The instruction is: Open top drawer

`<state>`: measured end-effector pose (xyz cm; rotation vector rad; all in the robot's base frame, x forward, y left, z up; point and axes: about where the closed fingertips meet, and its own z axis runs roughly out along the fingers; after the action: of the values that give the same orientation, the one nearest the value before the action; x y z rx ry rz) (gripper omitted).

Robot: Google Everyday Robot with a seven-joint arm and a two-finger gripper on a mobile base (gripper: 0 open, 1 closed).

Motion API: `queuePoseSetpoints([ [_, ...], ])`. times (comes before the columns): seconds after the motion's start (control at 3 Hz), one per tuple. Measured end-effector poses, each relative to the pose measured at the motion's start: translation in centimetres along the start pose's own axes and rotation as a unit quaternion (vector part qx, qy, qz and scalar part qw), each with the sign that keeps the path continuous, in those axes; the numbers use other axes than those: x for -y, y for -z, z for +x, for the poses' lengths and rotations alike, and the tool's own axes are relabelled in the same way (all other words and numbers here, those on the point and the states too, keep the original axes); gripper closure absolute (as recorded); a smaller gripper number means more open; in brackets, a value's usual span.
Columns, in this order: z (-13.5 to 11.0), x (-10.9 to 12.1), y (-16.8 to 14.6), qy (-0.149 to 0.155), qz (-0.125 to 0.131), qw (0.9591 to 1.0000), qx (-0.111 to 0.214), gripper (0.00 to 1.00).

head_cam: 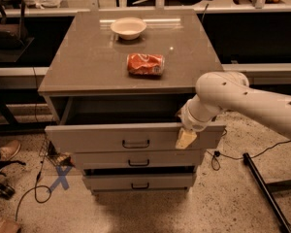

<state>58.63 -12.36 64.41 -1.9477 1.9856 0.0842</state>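
On cabinet top (87, 64): can (145, 64), bowl (128, 27) | tool (186, 139) at top drawer (102, 139) front

Dim, warm overhead light streaks glare across the worktop (87, 67) near the bowl (128, 27). The top drawer (97, 139) lies shadowed inside, the claw (185, 139) at its front edge pale.

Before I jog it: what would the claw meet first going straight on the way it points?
Likely the top drawer: the claw points down, overlapping its front near the right end. Depth is unclear; it may just clear it.
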Motion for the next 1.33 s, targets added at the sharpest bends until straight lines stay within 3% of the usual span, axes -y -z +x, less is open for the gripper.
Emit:
queuePoseSetpoints([
  [0.33, 0.0, 0.0, -0.1, 0.0, -0.001, 1.0, 0.0, 0.0],
  [1.0, 0.7, -1.7, 0.3, -0.015, -0.041, 0.9985, -0.033, 0.0],
  [1.33, 0.7, -3.1, 1.1, -0.017, -0.052, 0.9974, -0.046, 0.18],
])
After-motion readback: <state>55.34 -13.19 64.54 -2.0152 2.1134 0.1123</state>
